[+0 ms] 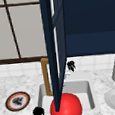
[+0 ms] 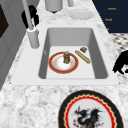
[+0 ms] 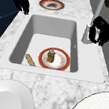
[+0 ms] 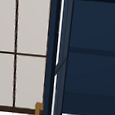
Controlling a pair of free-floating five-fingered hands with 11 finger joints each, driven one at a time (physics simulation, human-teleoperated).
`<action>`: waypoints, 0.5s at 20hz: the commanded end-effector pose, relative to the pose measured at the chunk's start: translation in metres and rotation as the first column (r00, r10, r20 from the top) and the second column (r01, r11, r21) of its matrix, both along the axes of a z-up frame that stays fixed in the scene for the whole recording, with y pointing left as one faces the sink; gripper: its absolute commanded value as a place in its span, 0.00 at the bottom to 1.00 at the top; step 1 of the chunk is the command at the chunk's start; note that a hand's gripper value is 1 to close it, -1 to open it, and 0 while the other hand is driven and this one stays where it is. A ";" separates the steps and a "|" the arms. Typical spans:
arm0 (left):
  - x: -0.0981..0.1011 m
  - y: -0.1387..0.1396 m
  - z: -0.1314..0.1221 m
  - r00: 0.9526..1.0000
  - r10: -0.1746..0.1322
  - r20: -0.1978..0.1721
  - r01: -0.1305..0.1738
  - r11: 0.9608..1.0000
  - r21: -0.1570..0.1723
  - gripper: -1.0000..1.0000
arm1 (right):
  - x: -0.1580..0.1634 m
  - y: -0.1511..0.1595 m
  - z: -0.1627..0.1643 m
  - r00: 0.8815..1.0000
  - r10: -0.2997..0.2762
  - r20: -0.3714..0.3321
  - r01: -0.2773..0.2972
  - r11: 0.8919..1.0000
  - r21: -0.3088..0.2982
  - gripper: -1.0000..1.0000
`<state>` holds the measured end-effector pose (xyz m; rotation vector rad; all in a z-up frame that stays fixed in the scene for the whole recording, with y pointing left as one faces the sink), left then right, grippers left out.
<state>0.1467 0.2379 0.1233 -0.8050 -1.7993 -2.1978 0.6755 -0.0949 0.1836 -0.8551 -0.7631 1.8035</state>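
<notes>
Two hands hover — the right hand (image 3: 101, 31) curls beside the faucet (image 3: 87, 35), clasping nothing; the left hand (image 1: 38, 112), fingers curled, hangs at the sink's (image 3: 19, 42) front rim — nothing gripped yet.

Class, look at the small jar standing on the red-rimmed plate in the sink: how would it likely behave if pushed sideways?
The jar stands upright and looks taller than wide, so it would probably tip rather than slide. Its rounded body suggests it might then roll across the red-rimmed plate. The plate's raised rim may stop it.
</notes>
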 end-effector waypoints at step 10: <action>0.000 0.000 0.000 1.000 0.000 0.000 0.000 1.000 0.000 0.50 | -0.015 -0.026 -0.026 0.993 0.081 0.090 -0.088 0.993 0.074 1.00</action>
